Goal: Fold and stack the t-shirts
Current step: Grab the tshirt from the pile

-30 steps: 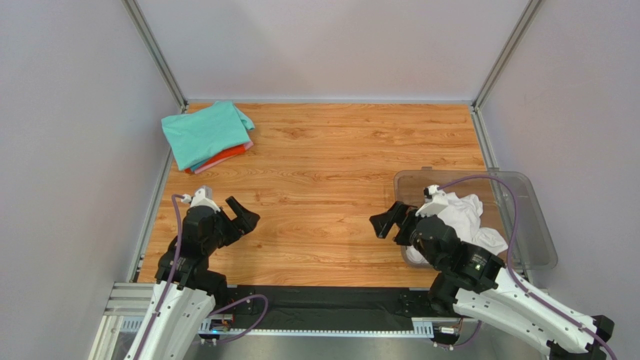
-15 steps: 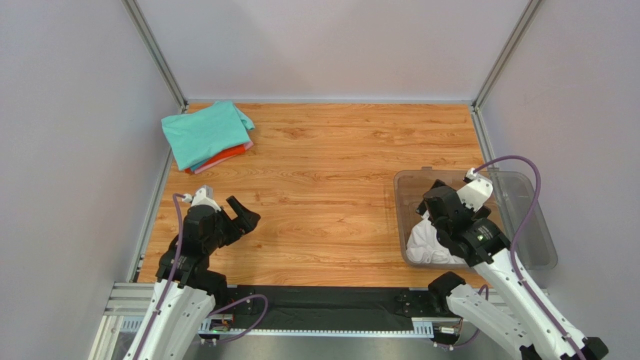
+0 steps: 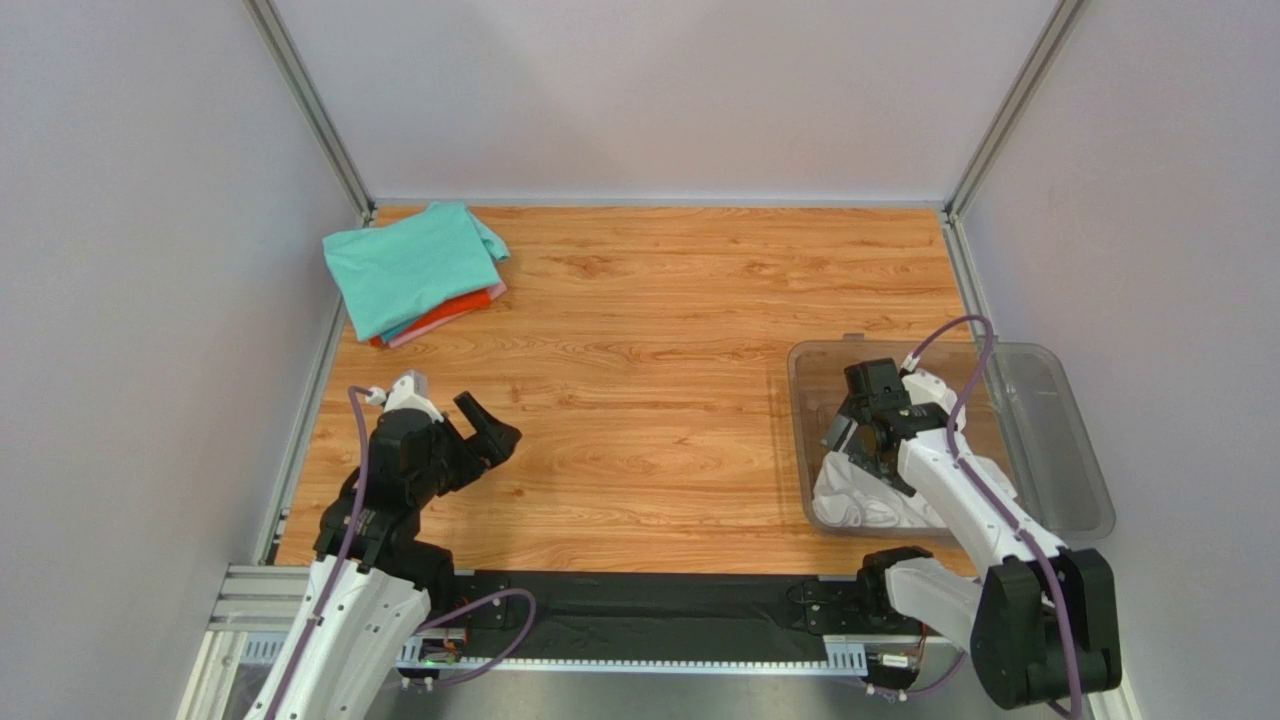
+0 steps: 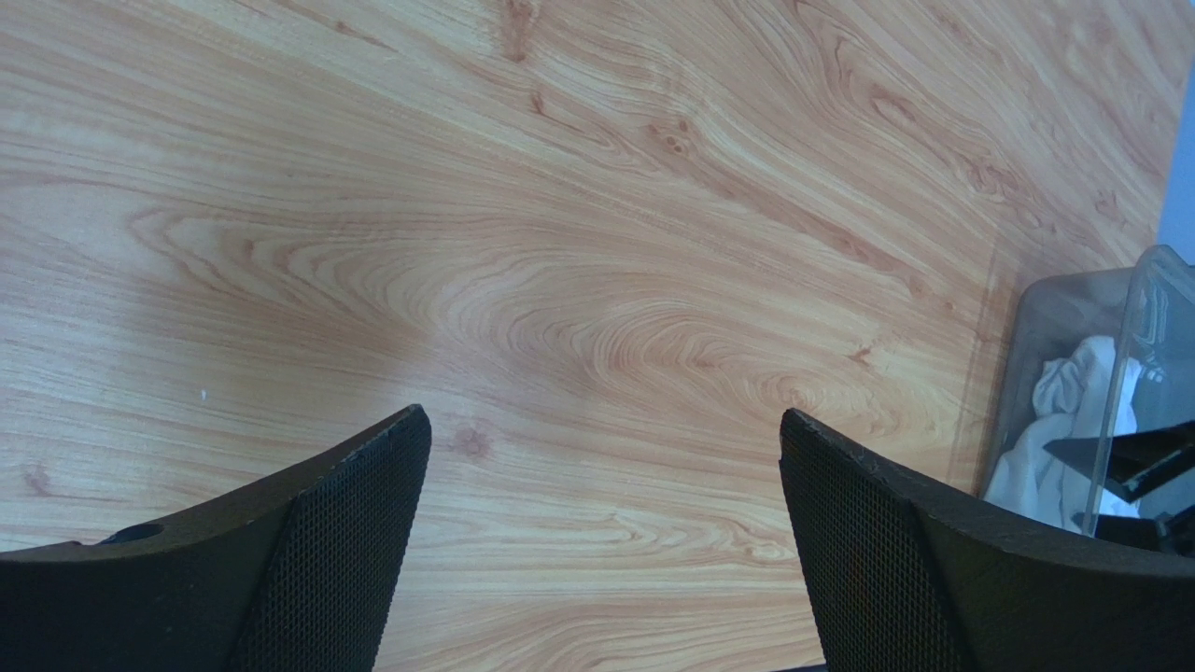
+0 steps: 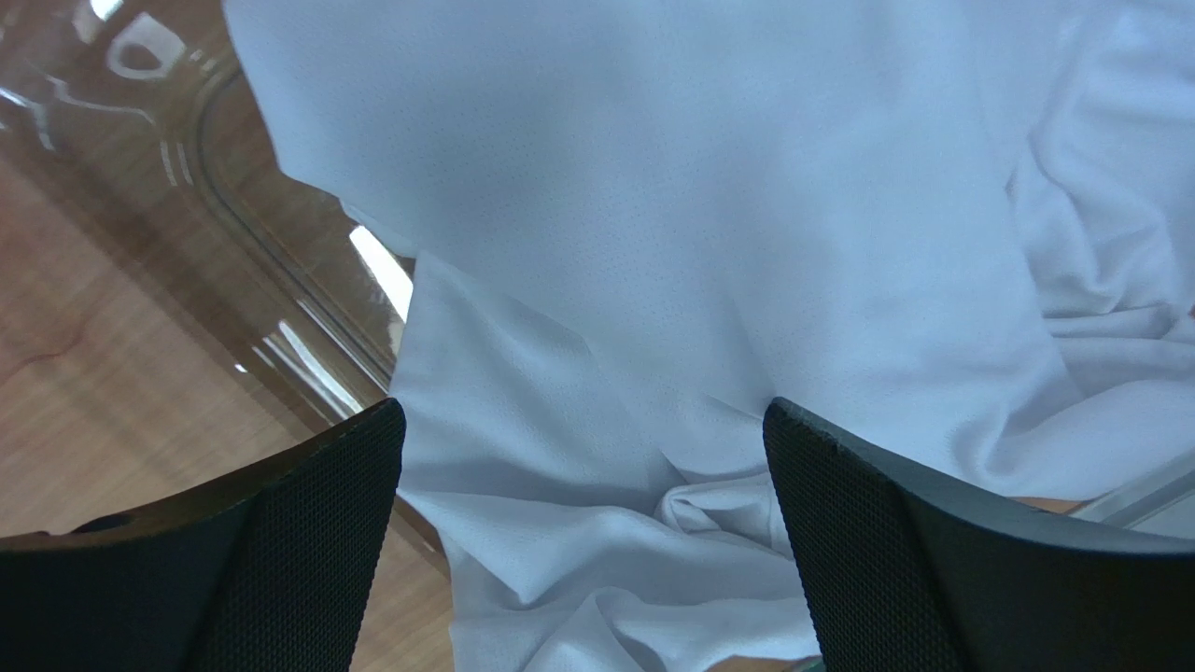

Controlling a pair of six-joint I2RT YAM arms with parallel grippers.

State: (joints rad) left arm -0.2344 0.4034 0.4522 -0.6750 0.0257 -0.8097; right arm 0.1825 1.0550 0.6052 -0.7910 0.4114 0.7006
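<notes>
The right fingers (image 5: 898, 560) stood wide apart and empty, pointed down into the clear bin (image 3: 1052, 420). The crumpled white t-shirt (image 5: 673, 280) lay directly beneath and between them, close, though no contact showed in the wrist view. The step in hand appeared to be lifting this shirt out for folding. To do it well, the fingers should probably sink onto a raised ridge of cloth, such as the bunched fold just below their gap, rather than the flat stretch, and close on a single layer. A hem or shoulder would let the shirt hang open once lifted. The bin wall ran just beside the left-hand finger, so a straight-up lift seemed safest to avoid dragging the bin along.

The left fingers (image 4: 323, 546) were likewise spread and held nothing. They hovered above the bare wooden surface (image 3: 676, 375), with the bin well off to their right. That open stretch ahead of them looked like the natural place to spread the shirt.

Far beyond the left fingers, in the back corner, lay the folded stack (image 3: 418, 270), teal on top with pink and orange-red edges beneath.
</notes>
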